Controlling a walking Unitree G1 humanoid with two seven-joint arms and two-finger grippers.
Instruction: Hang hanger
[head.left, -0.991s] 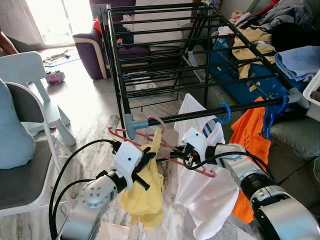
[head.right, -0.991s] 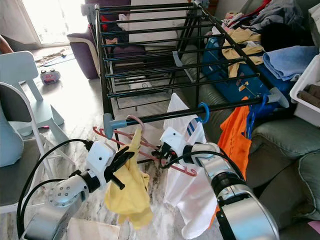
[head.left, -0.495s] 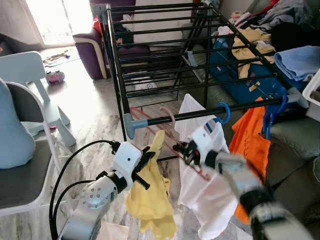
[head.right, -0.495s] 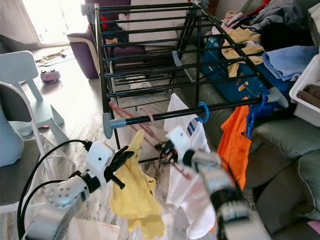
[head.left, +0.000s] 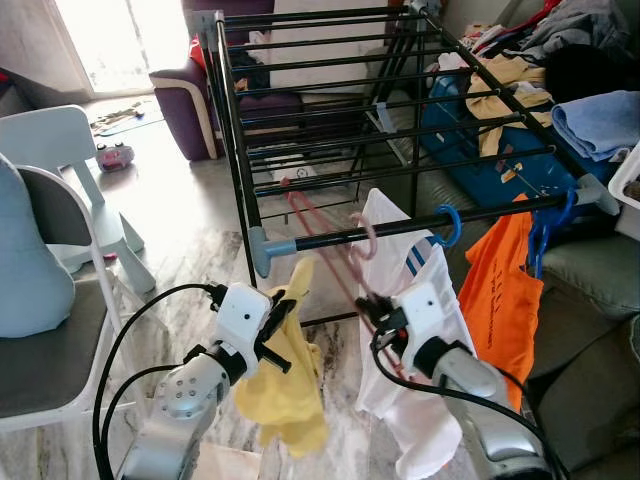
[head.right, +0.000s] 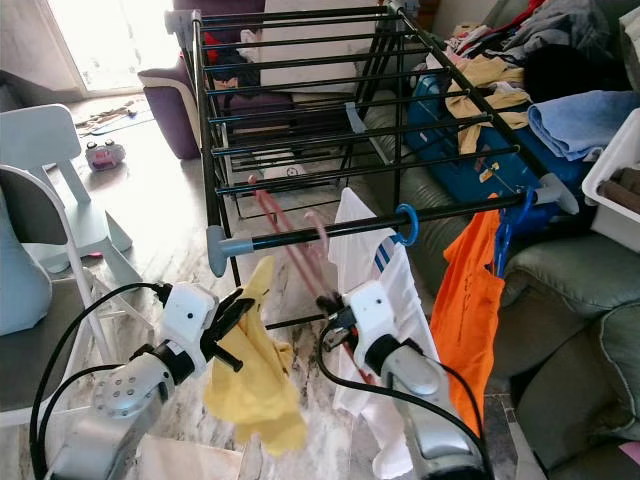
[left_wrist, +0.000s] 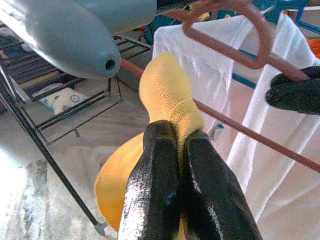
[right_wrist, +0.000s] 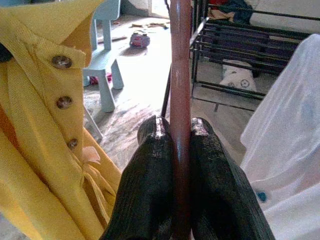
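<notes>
A black metal drying rack (head.left: 330, 110) stands on a marbled floor, and two garments already hang from its front rail (head.left: 400, 226): one white shirt (head.left: 400, 290) on a blue hanger hook (head.left: 447, 225), and one orange shirt (head.left: 500, 290) on a second blue hook (head.left: 543, 228). Two robot grippers work below the rail. The left gripper (left_wrist: 176, 150) has its two black fingers pressed together on a fold of one yellow buttoned garment (head.left: 285, 375), which hangs down from it. The right gripper (right_wrist: 176, 135) has its fingers clamped on the rod of one pink hanger (head.left: 325, 245). That hanger is tilted steeply, its hook (head.left: 365, 235) at the front rail just left of the white shirt; whether the hook rests on the rail cannot be told. Two chairs stand on the robot's left, and a purple sofa (head.left: 185, 90) sits behind the rack.
</notes>
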